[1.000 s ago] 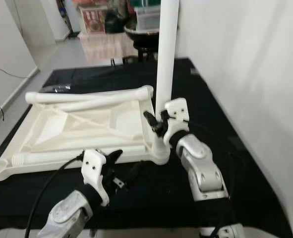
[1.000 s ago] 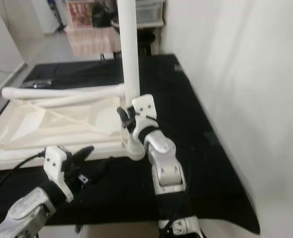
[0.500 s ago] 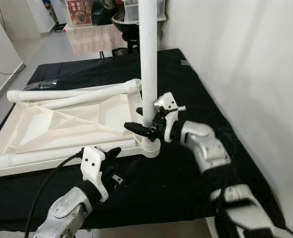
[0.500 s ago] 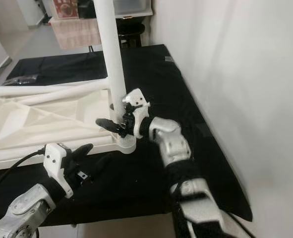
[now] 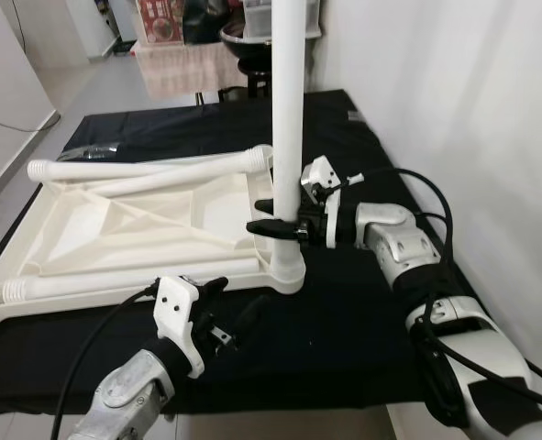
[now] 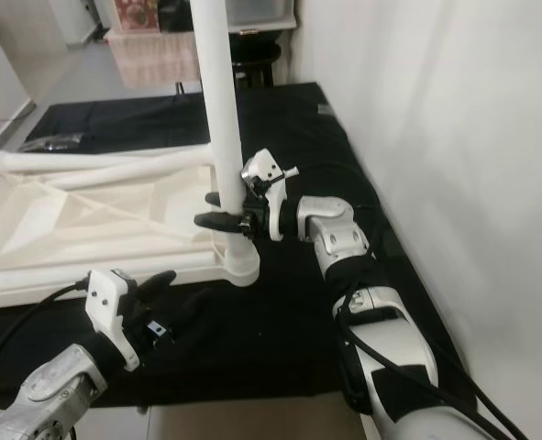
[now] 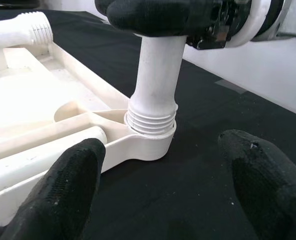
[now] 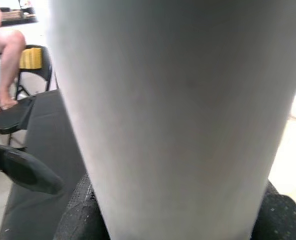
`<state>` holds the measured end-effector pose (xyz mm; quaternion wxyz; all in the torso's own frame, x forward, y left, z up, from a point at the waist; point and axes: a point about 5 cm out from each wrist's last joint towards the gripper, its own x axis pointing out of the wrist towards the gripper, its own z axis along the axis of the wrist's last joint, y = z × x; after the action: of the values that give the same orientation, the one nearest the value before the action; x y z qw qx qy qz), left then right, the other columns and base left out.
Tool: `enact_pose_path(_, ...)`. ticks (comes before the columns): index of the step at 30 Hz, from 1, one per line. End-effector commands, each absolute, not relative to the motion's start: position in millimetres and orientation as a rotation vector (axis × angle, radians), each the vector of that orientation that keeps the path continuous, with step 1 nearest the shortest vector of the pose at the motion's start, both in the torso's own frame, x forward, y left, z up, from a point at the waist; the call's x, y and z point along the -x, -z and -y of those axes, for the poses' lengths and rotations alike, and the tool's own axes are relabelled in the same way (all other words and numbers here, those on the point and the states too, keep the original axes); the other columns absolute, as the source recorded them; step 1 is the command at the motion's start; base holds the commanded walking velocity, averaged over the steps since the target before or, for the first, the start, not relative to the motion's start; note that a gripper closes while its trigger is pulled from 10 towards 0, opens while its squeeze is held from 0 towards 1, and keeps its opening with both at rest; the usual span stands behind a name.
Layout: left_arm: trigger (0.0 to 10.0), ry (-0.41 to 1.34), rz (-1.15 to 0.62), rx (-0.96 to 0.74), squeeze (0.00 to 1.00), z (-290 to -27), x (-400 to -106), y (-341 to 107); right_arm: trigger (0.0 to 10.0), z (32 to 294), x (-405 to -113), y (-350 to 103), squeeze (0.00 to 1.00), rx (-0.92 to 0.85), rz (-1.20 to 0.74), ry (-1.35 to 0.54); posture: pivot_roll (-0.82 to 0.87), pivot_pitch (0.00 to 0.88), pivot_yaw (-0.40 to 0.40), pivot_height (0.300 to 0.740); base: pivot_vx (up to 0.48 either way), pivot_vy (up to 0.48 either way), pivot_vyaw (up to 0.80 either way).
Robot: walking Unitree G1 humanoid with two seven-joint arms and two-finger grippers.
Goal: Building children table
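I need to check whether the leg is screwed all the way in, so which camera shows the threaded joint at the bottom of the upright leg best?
The left wrist view: the upright leg's threaded joint sits sharp and close in the tabletop's corner socket. The eye views show it small beneath the right gripper. The right wrist view shows bare leg shaft.

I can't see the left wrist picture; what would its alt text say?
A white table leg stands in the threaded corner socket of an upturned white tabletop on black cloth, gripped above by the right end effector.
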<state>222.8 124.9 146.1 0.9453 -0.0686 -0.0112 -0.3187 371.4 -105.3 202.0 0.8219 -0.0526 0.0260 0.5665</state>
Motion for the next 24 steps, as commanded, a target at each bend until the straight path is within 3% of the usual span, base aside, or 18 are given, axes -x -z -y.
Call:
enact_pose_path(1,10.0,0.655,0.014,0.141,0.00,-125,-220,-146,0.0,103,-368,-191,0.00,0.084,-0.086,-1.208,-0.06,0.081,0.020,0.740,0.000,0.000,0.00)
enact_pose_path(5,10.0,0.657,0.013,0.143,0.00,-125,-219,-146,0.0,109,-362,-185,0.00,0.101,-0.083,-1.164,-0.06,0.091,0.016,0.740,0.000,0.000,0.00)
enact_pose_path(6,10.0,0.658,0.013,0.144,0.00,-126,-218,-147,0.0,103,-364,-175,0.00,0.118,-0.079,-0.855,-0.06,0.096,0.016,0.740,0.000,0.000,0.00)
enact_pose_path(8,10.0,0.658,0.013,0.144,0.00,-126,-218,-147,0.0,103,-364,-175,0.00,0.118,-0.079,-0.855,-0.06,0.096,0.016,0.740,0.000,0.000,0.00)
enact_pose_path(9,10.0,0.658,0.013,0.145,0.00,-128,-217,-148,0.0,105,-353,-159,0.00,0.066,-0.152,-0.446,-0.07,0.114,0.031,0.740,0.000,0.000,0.00)
enact_pose_path(10,10.0,0.661,0.011,0.144,0.00,-128,-218,-148,0.0,88,-333,-145,0.00,0.109,-0.180,-0.387,-0.07,0.117,0.048,0.740,0.000,0.000,0.00)
enact_pose_path(13,10.0,0.664,0.008,0.141,0.00,-129,-218,-148,0.0,80,-325,-142,0.00,0.081,-0.182,-0.359,-0.08,0.108,0.052,0.740,0.000,0.000,0.00)
enact_pose_path(15,10.0,0.671,0.006,0.146,0.00,-129,-219,-148,0.0,70,-328,-143,0.00,0.090,-0.160,-0.469,-0.07,0.101,0.031,0.740,0.000,0.000,0.00)
enact_pose_path(19,10.0,0.663,0.014,0.145,0.00,-129,-220,-148,0.0,69,-332,-143,0.00,0.089,-0.185,-0.484,-0.07,0.102,0.029,0.740,0.000,0.000,0.00)
enact_pose_path(20,10.0,0.654,0.016,0.146,0.00,-129,-221,-149,10.0,69,-335,-148,0.08,0.079,-0.168,-0.519,-0.07,0.102,0.029,0.740,0.000,0.000,0.00)
enact_pose_path(21,10.0,0.649,0.018,0.146,0.00,-130,-221,-149,10.0,69,-341,-155,1.00,0.049,-0.141,-0.583,-0.07,0.101,0.027,0.740,0.000,0.000,0.00)
enact_pose_path(24,10.0,0.648,0.019,0.146,0.00,-129,-222,-149,10.0,69,-348,-168,1.00,0.011,-0.094,-0.705,-0.07,0.099,0.025,0.740,0.000,0.000,0.00)
